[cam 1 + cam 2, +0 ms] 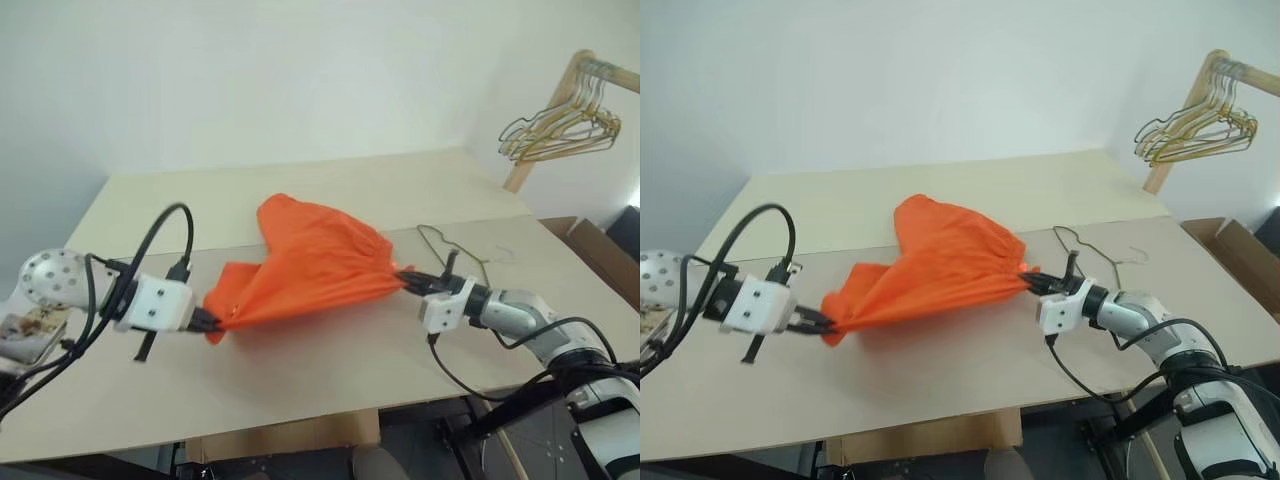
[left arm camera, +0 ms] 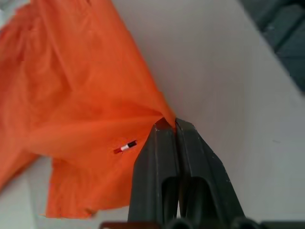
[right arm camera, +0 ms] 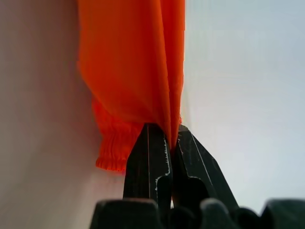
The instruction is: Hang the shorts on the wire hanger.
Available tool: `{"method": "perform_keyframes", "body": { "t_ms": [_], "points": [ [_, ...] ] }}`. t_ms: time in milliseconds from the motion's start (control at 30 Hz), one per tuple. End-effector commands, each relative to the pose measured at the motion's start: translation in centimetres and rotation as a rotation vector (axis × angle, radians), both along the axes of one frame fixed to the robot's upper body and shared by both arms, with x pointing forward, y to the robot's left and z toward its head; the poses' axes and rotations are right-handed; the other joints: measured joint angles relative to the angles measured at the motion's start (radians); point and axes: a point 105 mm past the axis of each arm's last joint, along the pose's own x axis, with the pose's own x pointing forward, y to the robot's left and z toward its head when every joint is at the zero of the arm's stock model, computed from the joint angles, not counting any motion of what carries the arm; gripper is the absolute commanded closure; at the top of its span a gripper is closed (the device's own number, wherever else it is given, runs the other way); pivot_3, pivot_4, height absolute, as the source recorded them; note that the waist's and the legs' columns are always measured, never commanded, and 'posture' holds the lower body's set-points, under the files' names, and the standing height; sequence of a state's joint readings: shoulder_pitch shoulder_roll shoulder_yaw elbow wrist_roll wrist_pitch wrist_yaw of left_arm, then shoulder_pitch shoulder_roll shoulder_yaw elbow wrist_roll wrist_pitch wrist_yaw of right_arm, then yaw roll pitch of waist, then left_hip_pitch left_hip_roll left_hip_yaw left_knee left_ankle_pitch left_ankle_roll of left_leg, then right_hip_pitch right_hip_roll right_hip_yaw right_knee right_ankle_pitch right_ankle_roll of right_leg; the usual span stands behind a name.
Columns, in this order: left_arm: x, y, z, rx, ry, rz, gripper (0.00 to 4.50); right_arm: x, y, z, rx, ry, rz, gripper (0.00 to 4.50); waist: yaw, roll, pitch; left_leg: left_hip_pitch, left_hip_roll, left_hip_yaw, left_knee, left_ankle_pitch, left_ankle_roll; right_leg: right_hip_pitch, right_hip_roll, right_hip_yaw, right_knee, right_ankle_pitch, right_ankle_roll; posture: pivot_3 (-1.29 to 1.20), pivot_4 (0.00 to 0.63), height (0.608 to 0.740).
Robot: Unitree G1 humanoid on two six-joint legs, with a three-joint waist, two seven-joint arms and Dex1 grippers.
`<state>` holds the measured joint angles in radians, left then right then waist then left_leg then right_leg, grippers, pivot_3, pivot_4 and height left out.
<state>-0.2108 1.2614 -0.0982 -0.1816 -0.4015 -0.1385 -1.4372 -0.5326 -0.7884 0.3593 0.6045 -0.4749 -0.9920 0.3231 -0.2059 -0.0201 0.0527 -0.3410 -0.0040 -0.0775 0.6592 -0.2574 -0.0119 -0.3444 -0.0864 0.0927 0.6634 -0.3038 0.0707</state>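
Both the left gripper (image 1: 212, 322) and the right gripper (image 1: 408, 280) pinch the shorts (image 1: 305, 268) stretched over the counter (image 1: 300, 385), and next I think they must be laid down on the counter and let go.

Pale wooden table (image 1: 300, 390), orange shorts (image 1: 310, 265) draped on it, thin wire hanger (image 1: 455, 245) lying just beside

shorts (image 1: 310, 262) on table (image 1: 300, 370), wire hanger (image 1: 452, 245) right of them

wire hanger (image 1: 452, 243) partly behind right hand (image 1: 408, 281), shape perhaps incomplete
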Motion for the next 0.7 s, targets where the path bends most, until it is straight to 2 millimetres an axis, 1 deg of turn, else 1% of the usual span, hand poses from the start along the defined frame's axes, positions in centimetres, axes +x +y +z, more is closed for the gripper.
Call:
{"method": "perform_keyframes", "body": {
  "t_ms": [33, 100, 200, 300, 400, 433, 533, 700],
  "points": [
    [-2.4, -0.7, 0.6, 0.002, 0.071, -0.056, 4.46, -0.4, -2.8, -0.6, -0.135, 0.004, -0.034, 4.50, 0.024, 0.000, 0.000, 0.000, 0.001, 0.000, 0.000, -0.001, 0.001, 0.000, 0.001, 0.000, 0.000, 0.000, -0.001, -0.07, 0.032, 0.740],
    [-3.3, -1.4, 0.4, -0.009, 0.102, -0.073, 4.46, -1.0, -3.5, -1.4, -0.179, 0.026, -0.038, 4.50, 0.044, 0.000, 0.000, -0.001, 0.002, 0.000, 0.000, -0.002, 0.003, -0.002, 0.001, 0.000, 0.000, -0.001, -0.002, -0.07, 0.032, 0.740],
    [-4.4, -3.0, 0.2, -0.037, 0.134, -0.097, 4.46, -1.6, -5.2, -2.2, -0.254, 0.029, -0.075, 4.50, 0.057, 0.000, 0.000, -0.006, 0.002, 0.001, 0.001, -0.002, 0.003, -0.007, 0.003, 0.001, 0.001, 0.000, -0.004, -0.08, 0.027, 0.740],
    [-4.5, -4.3, 0.2, -0.060, 0.137, -0.096, 4.46, -2.0, -6.3, -2.3, -0.287, 0.023, -0.110, 4.50, 0.060, 0.000, 0.000, -0.006, 0.002, 0.002, 0.002, -0.002, 0.003, -0.006, 0.003, 0.002, 0.001, 0.000, -0.004, -0.10, 0.021, 0.740],
    [-4.1, -5.0, -0.2, -0.058, 0.133, -0.094, 4.46, -2.8, -7.4, -2.4, -0.310, 0.025, -0.141, 4.50, 0.057, 0.000, 0.000, -0.005, 0.002, 0.002, 0.002, -0.002, 0.003, -0.006, 0.003, 0.002, 0.001, 0.000, -0.004, -0.12, 0.017, 0.740],
    [-4.0, -5.1, -0.3, -0.055, 0.133, -0.095, 4.50, -3.0, -7.6, -2.5, -0.316, 0.025, -0.143, 4.23, 0.055, 0.001, -0.001, -0.006, 0.003, 0.002, 0.002, -0.002, 0.003, -0.006, 0.003, 0.002, 0.001, 0.000, -0.004, -0.12, 0.016, 0.740],
    [-3.8, -5.0, -0.5, -0.046, 0.143, -0.100, 3.83, -4.0, -7.4, -2.6, -0.315, 0.030, -0.133, 3.38, 0.049, 0.001, -0.001, -0.006, 0.003, 0.002, 0.002, -0.002, 0.004, -0.006, 0.005, 0.002, 0.001, 0.000, -0.004, -0.15, 0.013, 0.740],
    [-3.5, -3.6, -0.7, -0.015, 0.147, -0.094, 2.20, -6.2, -6.7, -2.2, -0.310, 0.045, -0.093, 1.63, 0.028, 0.001, -0.001, -0.006, 0.007, 0.003, 0.002, -0.002, 0.004, -0.006, 0.008, 0.003, 0.001, 0.000, -0.006, -0.16, 0.014, 0.740]
  ]
}}
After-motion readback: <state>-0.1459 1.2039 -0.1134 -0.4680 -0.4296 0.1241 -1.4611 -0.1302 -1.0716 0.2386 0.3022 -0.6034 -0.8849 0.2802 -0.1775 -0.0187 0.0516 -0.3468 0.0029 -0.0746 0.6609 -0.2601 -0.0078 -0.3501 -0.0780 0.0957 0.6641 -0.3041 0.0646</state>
